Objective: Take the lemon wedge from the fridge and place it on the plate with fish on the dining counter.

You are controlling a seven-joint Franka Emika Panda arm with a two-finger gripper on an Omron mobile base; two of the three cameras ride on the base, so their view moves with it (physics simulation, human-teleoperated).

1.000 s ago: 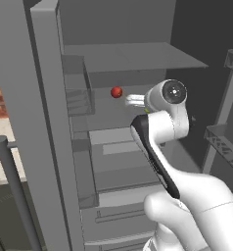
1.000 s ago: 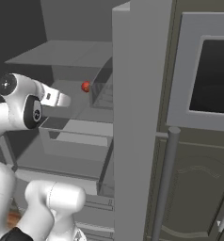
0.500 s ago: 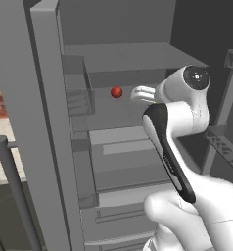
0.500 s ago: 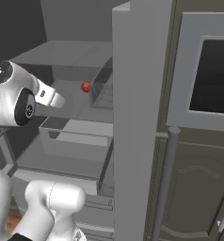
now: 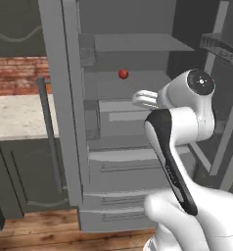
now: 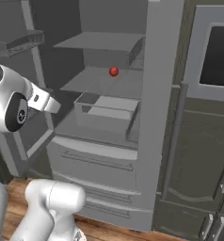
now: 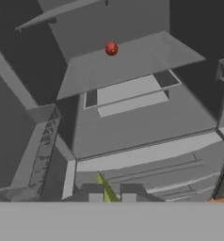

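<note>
Gripper (image 7: 108,196) is pinching the lemon wedge (image 7: 106,190) just outside the open fridge (image 5: 64,98), so I judge pickup done, leaving the carry to the plate with fish

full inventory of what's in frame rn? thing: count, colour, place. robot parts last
fridge: 1, grey, doors open, shelves and lower drawers showing
red round fruit: 1, red, on a middle fridge shelf, toward the back
lemon wedge: 1, yellow-green, between the jaws in the hand view, in front of the fridge
clear bin: 1, grey translucent, on the shelf below the fruit
stone counter: 1, beige speckled, left of the fridge in the left base view, brick wall behind it
wood floor: 1, brown, under the fridge
gripper: 1, white tips, jaws shut on the lemon wedge
arm: 1, white with dark joints, before the open fridge
</note>
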